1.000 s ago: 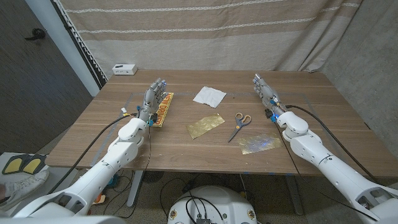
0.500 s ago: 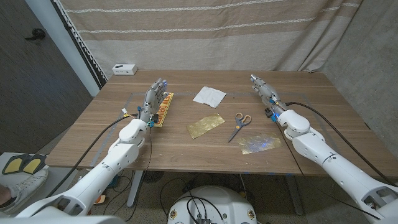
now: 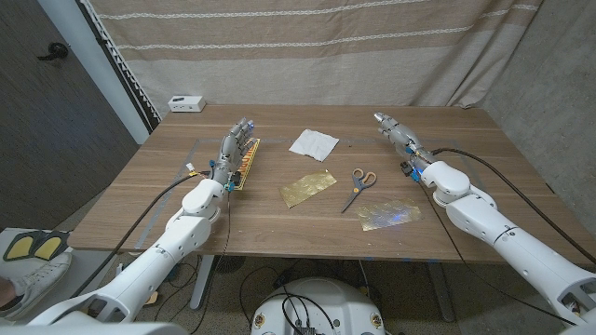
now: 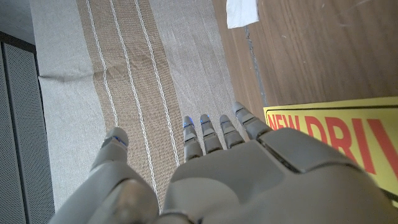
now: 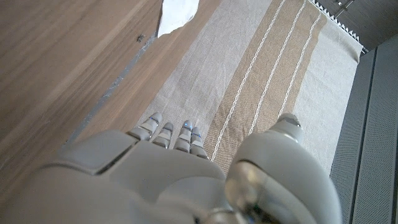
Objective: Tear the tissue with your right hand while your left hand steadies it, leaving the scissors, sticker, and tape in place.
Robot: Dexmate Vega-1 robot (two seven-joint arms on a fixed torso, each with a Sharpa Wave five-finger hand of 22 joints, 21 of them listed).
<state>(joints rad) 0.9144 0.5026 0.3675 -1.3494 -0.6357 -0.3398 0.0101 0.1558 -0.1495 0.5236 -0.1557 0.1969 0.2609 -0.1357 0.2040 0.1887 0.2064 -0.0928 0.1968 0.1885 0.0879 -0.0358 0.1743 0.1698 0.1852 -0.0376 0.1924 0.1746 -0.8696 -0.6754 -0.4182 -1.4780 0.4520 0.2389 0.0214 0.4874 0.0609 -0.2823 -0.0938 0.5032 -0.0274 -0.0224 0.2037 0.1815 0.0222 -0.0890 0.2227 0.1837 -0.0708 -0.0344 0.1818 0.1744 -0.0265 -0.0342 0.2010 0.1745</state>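
Observation:
The white tissue (image 3: 314, 143) lies flat at the table's far middle, untouched; the right wrist view catches a corner of it (image 5: 177, 14). My left hand (image 3: 233, 151) stands at the left with straight fingers, holding nothing, over the edge of a yellow sticker (image 3: 246, 164) printed in red letters (image 4: 336, 134). My right hand (image 3: 399, 137) stands at the far right, fingers straight and empty, well to the right of the tissue. Orange-handled scissors (image 3: 356, 188) lie between a gold foil sheet (image 3: 308, 187) and a shiny holographic sheet (image 3: 388, 214).
A small white box (image 3: 186, 102) sits at the table's far left edge. A striped curtain (image 3: 307, 46) hangs behind the table. Bare wood lies between the tissue and each hand.
Both forearms have crept slightly to the right over the table. The hands stay empty, and the tissue, scissors and sheets have not moved.

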